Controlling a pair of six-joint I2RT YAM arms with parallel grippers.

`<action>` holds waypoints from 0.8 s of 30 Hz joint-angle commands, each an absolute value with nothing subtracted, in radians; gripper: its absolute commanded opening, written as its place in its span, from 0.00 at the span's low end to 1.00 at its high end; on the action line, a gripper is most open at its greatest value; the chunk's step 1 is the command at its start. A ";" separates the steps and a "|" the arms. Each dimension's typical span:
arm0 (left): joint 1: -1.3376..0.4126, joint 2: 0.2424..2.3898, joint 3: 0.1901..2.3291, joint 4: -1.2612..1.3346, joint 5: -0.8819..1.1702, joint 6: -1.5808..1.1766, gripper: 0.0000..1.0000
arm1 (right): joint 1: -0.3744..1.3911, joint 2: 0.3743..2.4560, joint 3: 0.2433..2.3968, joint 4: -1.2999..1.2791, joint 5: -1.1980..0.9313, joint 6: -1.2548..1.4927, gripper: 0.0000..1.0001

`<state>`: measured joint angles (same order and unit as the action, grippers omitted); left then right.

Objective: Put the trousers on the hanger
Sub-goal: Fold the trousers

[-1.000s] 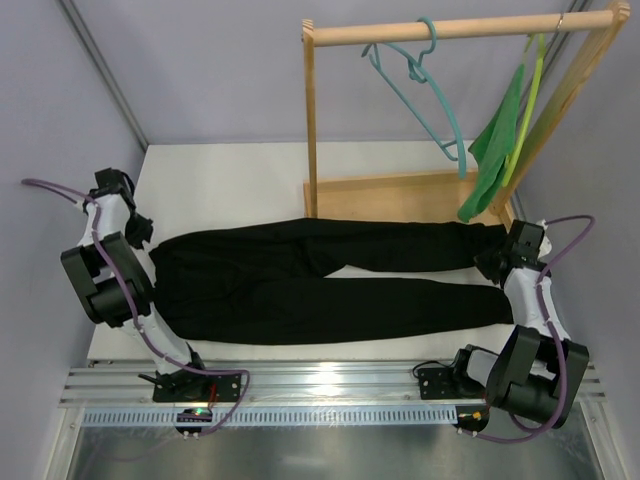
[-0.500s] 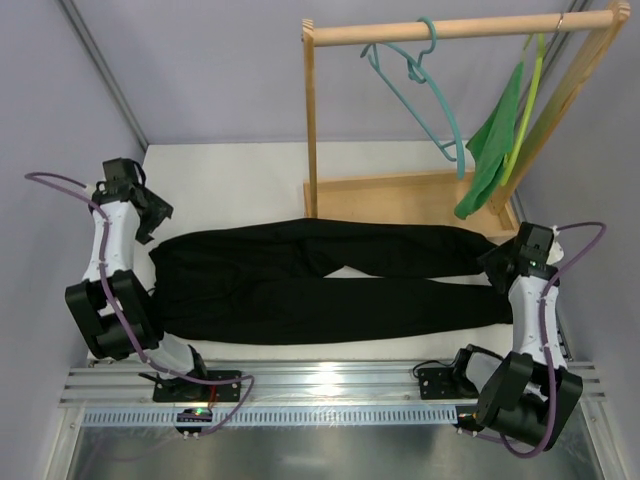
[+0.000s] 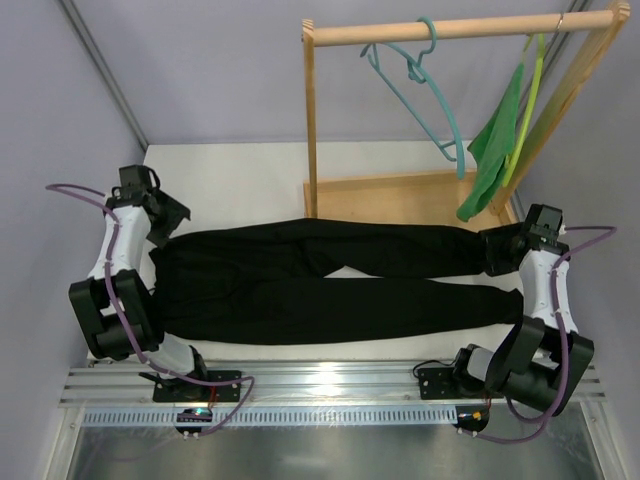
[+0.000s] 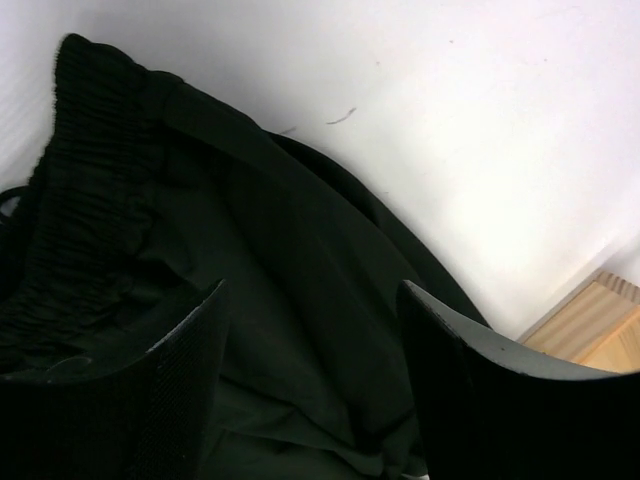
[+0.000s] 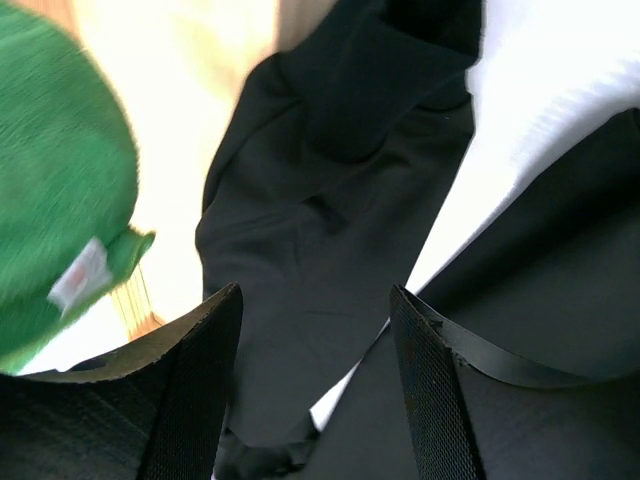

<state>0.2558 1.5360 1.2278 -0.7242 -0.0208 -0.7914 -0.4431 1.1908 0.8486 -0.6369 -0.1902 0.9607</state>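
The left arm has reached further in and the right hand has mostly just risen over the last second. The left hand (image 3: 166,214) now sits at the waistband's far corner by the desk's (image 3: 240,180) left edge, and the right hand (image 3: 499,246) is over the far leg's cuff by the right edge. Both hands gape, fingers apart, gripping nothing. The trousers (image 3: 320,285) lie flat across the desk's middle, waist left, cuffs right. The hanger (image 3: 425,95) hangs on the rail (image 3: 450,28) above the far right corner. Looks like the pick-up step: next, each hand must drop and pinch fabric firmly before any lift
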 commanded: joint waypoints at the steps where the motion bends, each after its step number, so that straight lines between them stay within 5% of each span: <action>1: 0.235 1.507 1.204 -0.641 -0.003 -0.844 0.68 | -0.445 1.238 0.925 -0.663 -0.184 1.063 0.64; 17: 0.190 1.525 1.221 -0.643 -0.043 -0.842 0.69 | -0.445 1.402 1.006 -0.683 -0.005 1.160 0.62; 24: 0.189 1.523 1.241 -0.681 -0.112 -0.884 0.82 | -0.446 1.482 1.025 -0.624 -0.003 1.161 0.60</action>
